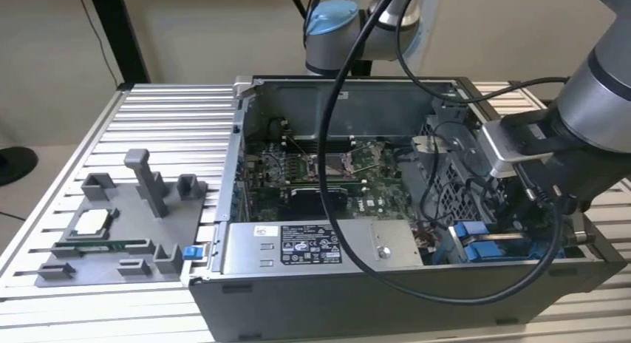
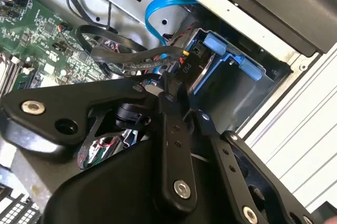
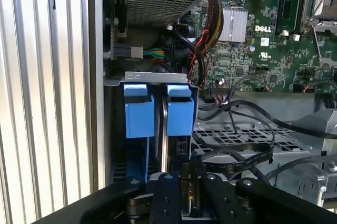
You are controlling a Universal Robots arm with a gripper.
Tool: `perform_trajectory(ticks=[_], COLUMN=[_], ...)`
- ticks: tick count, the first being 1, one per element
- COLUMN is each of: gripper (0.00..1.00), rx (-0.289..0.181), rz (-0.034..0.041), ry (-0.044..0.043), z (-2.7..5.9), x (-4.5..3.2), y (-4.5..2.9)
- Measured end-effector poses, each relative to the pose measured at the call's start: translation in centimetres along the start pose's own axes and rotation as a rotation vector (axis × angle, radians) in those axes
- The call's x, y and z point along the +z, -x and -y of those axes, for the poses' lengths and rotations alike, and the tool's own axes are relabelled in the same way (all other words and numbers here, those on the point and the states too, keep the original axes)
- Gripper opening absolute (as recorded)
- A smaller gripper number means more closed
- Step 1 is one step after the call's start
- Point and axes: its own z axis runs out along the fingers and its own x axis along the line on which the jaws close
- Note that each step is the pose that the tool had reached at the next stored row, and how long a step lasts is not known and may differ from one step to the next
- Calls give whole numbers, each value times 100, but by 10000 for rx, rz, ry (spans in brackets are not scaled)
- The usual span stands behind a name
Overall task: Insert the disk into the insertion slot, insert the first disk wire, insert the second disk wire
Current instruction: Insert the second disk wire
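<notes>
Arm reaching down into insertion slot (image 3: pixel 141 129), fingers (image 2: pixel 172 129) open beside black cables (image 2: pixel 185 66)

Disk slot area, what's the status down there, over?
Tool down at the insertion slot, against the blue carriers. Disk seated edge-on between the blue tabs. Black cables lie close beside the tool.

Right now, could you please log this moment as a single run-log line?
pincer: down at insertion slot, by black cable | disk: seated between blue rails | case: open
</notes>
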Motion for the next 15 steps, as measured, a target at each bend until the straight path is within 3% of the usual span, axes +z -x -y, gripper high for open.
perform_trajectory(ticks=[3, 15], gripper=[100, 100], rx=[6, 26], rz=[26, 117], ry=[1, 8], z=[4, 49], x=[-44, -434], y=[7, 74])
